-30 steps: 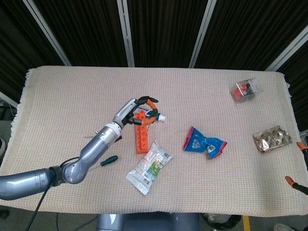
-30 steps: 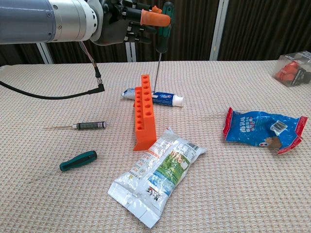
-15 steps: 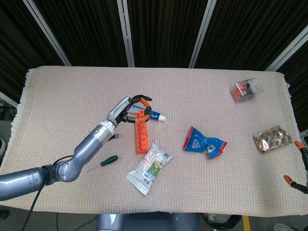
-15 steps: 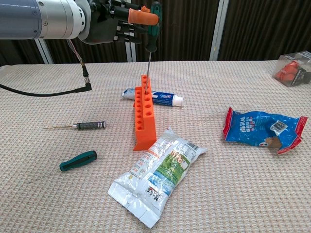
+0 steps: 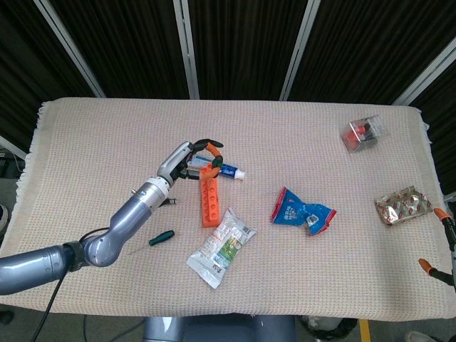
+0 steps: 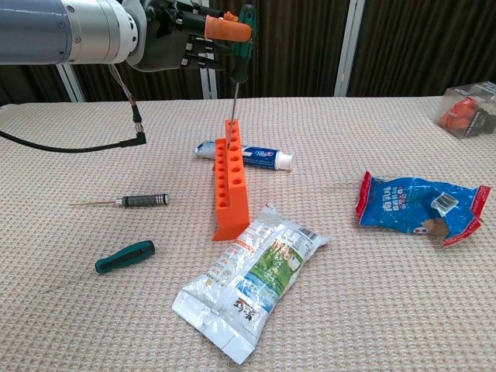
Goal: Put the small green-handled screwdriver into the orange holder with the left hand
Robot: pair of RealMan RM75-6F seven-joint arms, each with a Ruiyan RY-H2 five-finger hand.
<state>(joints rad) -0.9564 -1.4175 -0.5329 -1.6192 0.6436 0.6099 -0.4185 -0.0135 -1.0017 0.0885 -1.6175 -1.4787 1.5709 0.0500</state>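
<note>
Left hand point(image 6: 182, 31) raised over the table, pinching the small green-handled screwdriver point(image 6: 245, 39) by its handle between orange-tipped fingers point(image 6: 226, 27), shaft hanging straight down. Shaft tip right at the far end of the orange holder point(image 6: 230, 179), directly beneath the hand; whether inside a hole or only touching the top, cannot tell. Same hand point(image 5: 187, 161) in the head view, poised above the holder's point(image 5: 209, 200) far end. Just beyond the holder, a toothpaste tube point(image 6: 246, 156) lying flat. Below and nearer the robot than the hand, a thin dark-gripped screwdriver point(image 6: 128, 201) and another green-handled screwdriver point(image 6: 124, 257) on the cloth. Beside the holder's near end, a white-and-green packet point(image 6: 249, 279). Well off to the hand's right, a blue-and-red snack bag point(image 6: 418, 206). Right hand point(image 5: 440, 242) barely visible at the head view's edge, state impossible to tell
</note>
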